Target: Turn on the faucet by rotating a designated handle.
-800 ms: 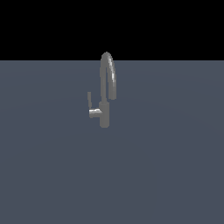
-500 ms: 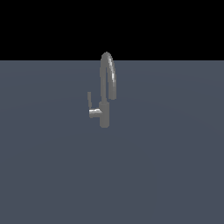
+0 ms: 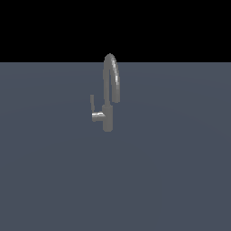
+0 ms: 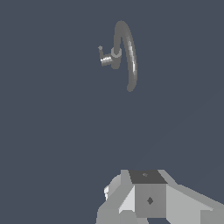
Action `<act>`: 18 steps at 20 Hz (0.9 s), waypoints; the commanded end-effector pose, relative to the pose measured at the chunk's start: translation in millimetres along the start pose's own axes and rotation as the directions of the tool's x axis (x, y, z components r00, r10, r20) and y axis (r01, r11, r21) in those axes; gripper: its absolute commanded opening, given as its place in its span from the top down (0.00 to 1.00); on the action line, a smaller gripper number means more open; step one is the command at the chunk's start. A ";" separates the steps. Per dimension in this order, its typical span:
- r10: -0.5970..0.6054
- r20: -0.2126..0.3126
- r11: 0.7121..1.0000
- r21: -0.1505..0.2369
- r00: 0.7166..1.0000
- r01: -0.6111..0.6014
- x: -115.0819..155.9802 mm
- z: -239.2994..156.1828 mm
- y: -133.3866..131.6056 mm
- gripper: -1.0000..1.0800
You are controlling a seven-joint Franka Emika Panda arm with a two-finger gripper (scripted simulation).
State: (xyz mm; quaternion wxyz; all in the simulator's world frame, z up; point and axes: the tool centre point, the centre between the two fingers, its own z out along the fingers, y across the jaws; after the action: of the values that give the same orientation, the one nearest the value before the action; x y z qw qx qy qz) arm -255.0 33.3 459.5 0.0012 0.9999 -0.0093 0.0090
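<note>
Faucet (image 3: 108, 97) is seen standing alone on the grey surface (image 3: 171, 180), well apart from the gripper (image 4: 148, 199). Handle (image 3: 93, 108) is set on the post's side, lever upright. Only the gripper body is shown in the wrist view; fingertips are cut off, so spread or pressed together cannot be told.

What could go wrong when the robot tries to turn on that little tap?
The handle is a thin lever beside the faucet post, so the arm could easily miss it or bump the arched spout instead. The gripper is far from the faucet in the wrist view, and its fingers are hidden, so aiming may drift.
</note>
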 end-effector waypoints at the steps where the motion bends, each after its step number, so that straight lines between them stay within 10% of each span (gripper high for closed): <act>1: 0.034 -0.019 0.999 -0.010 0.999 -0.034 0.9 9.0 -7.1 1.00; 18: 0.314 -0.198 0.940 -0.069 0.929 -0.333 27.5 89.5 -63.6 1.00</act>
State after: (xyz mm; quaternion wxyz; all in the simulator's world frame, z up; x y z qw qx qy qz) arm -228.2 91.7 377.5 0.0478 0.9813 -0.1614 0.0933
